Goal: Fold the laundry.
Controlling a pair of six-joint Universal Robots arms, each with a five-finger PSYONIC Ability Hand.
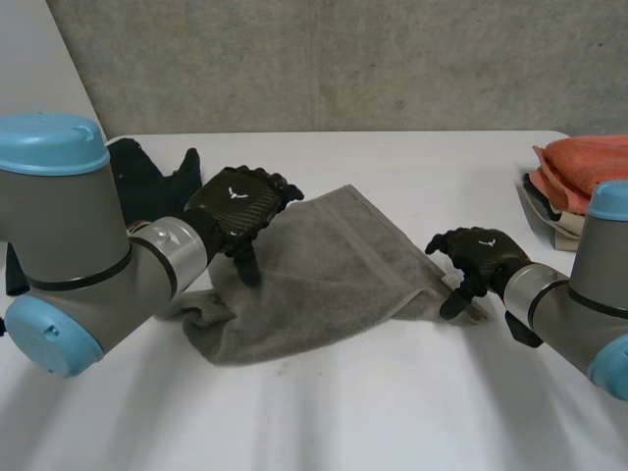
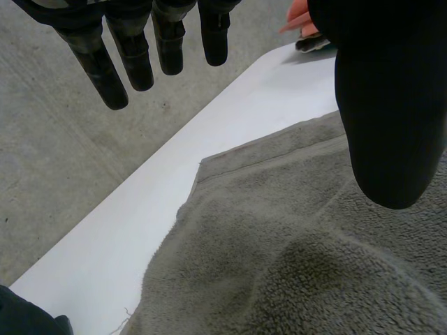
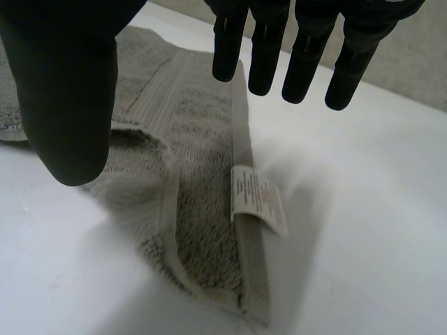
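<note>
A grey towel (image 1: pixel 334 265) lies rumpled on the white table (image 1: pixel 392 412), its left end bunched up. My left hand (image 1: pixel 240 206) hovers over the towel's left part, open, fingers (image 2: pixel 133 56) straight and thumb (image 2: pixel 391 105) held apart, with the towel (image 2: pixel 293 265) under the palm. My right hand (image 1: pixel 481 253) is just above the towel's right corner, also open. In the right wrist view its fingers (image 3: pixel 307 56) and thumb (image 3: pixel 70 91) stand apart over the folded-over corner (image 3: pixel 202 209), where a white care label (image 3: pixel 258 199) lies. Neither hand holds cloth.
A dark garment (image 1: pixel 147 177) lies at the back left behind my left arm. A stack of folded orange and beige cloths (image 1: pixel 579 172) sits at the table's right edge. A concrete wall runs behind the table.
</note>
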